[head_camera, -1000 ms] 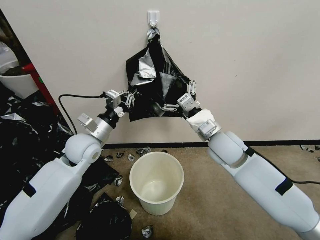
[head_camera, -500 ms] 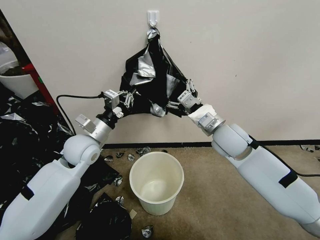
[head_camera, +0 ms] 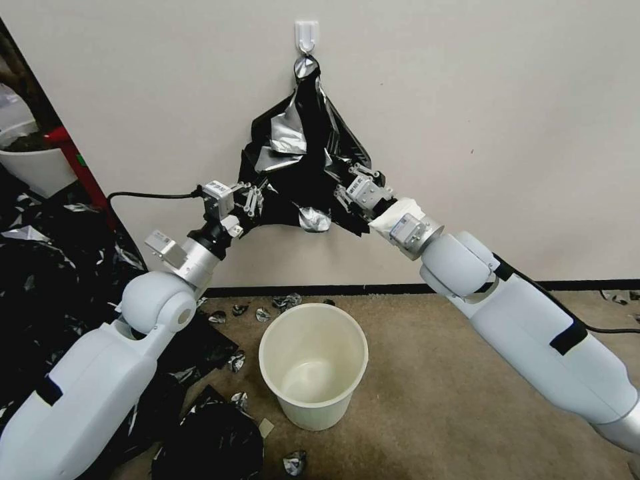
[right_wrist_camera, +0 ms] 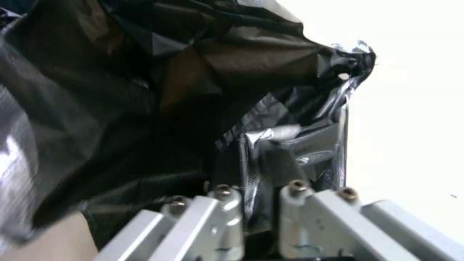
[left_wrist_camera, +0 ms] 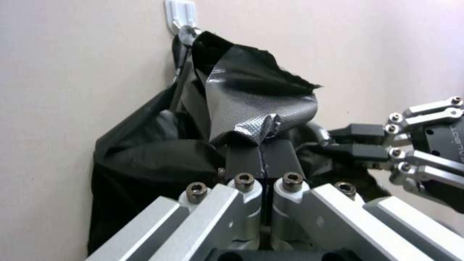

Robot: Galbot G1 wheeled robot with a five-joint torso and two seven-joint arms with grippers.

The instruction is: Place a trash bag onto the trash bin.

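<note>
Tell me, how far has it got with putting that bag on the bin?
Early stage. Done: the left gripper has pinched the trash bag at its lower left; the right gripper is still closing on the bag's right part. In hand: the bag hangs from the wall hook. Left: freeing it and fitting it over the unlined trash bin.

A plain beige wall (head_camera: pixel 507 100) meets tan carpet (head_camera: pixel 433 400) at a dark baseboard (head_camera: pixel 373 289); black plastic scraps (head_camera: pixel 40 267), possibly torn bags, heap leftward.
</note>
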